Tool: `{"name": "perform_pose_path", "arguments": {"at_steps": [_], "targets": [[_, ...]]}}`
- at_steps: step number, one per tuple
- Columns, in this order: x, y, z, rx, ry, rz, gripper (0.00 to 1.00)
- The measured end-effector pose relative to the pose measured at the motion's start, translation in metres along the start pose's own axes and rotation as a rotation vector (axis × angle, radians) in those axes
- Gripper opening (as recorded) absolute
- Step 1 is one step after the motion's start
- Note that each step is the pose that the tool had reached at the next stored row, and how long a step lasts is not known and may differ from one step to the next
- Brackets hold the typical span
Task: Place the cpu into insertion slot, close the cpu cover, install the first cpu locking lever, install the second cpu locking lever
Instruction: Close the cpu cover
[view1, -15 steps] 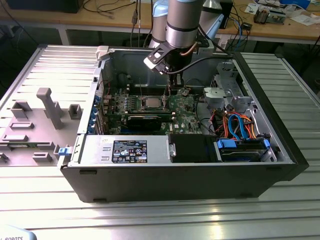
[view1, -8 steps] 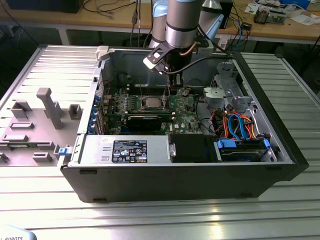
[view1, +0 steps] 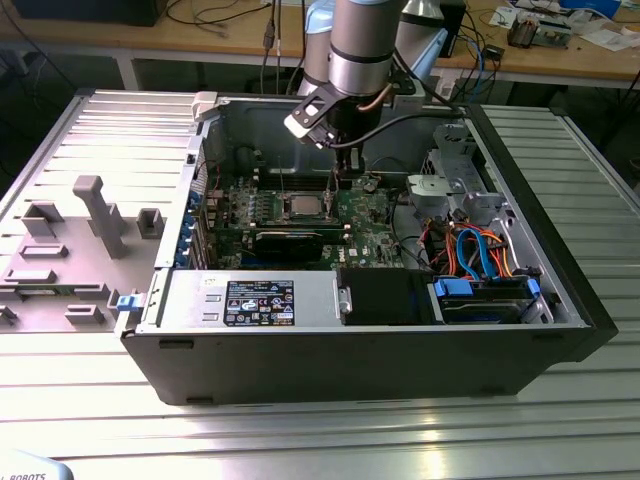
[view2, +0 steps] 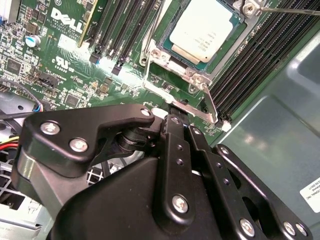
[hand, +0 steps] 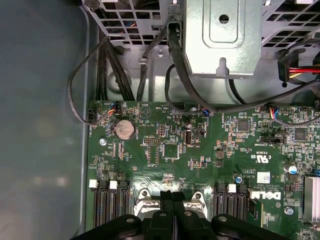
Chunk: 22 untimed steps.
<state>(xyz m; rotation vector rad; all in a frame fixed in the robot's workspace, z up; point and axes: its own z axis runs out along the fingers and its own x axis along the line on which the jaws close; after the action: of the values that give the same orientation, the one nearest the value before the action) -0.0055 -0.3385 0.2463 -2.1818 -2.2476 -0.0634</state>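
The cpu lies flat in its socket on the green motherboard, silvery top up; from outside, the cpu sits mid-board. The cpu cover, a silvery frame, stands open beside the chip. One thin locking lever runs along the socket's edge toward my fingertips, and another lever shows past the far corner. My gripper is shut, its black fingers pressed together with nothing visibly between them, hovering just beside the socket. In the exterior view the gripper hangs just behind and to the right of the cpu.
The open computer case rests on a ribbed metal table. A metal drive cage and black cables crowd the board's edge. Memory slots flank the socket. A power supply and drive bay fill the case front. A grey fixture tray lies at the exterior view's left.
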Motion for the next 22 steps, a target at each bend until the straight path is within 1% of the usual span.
{"name": "perform_pose_path", "arguments": {"at_steps": [12,20,22], "targets": [[0.0001,-0.0031,-0.0001,0.0,0.0001,0.0,0.11],[0.0001,-0.0041,-0.0001,0.0,0.0,0.0,0.11],[0.0002,-0.0054,-0.0001,0.0,0.0001,0.0,0.11]]}}
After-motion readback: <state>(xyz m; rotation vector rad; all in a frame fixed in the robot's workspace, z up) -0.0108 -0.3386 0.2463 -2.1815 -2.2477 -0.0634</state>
